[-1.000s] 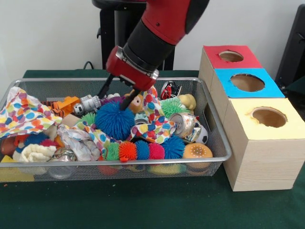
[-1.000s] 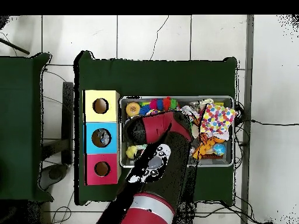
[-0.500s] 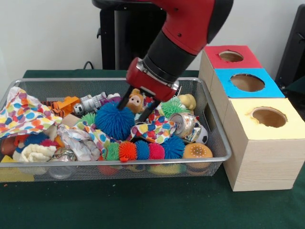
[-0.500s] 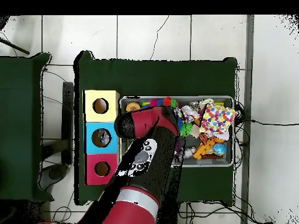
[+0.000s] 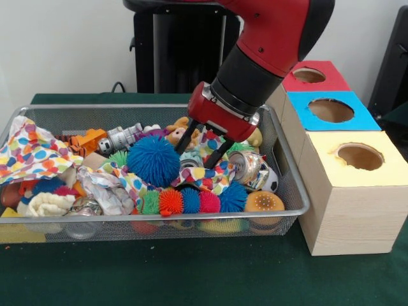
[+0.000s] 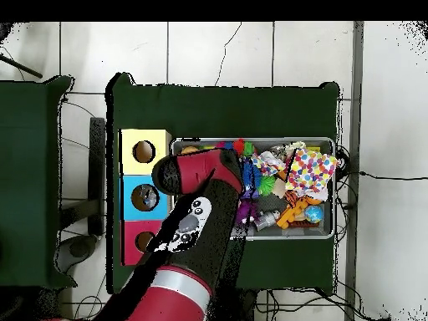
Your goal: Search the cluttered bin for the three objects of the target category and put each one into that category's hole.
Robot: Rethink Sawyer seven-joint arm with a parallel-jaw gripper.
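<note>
Black claw [image 5: 198, 150] spread wide over spotted cloth [image 5: 207, 171]

That arm [image 5: 274, 32] is a chunky thing, glossy red shell up top, then a fat matte black cylinder section, then a red wrist block [image 5: 224, 113] with a thin silver ring where the two meet. The gripper [image 5: 199, 145] is just two skinny black fingers [image 5: 217, 155] poking out of the red block. From above you can see a white panel with little black markings on the black part [image 6: 191, 224] (can't read them), and the red shell gets wider toward the base.
</note>
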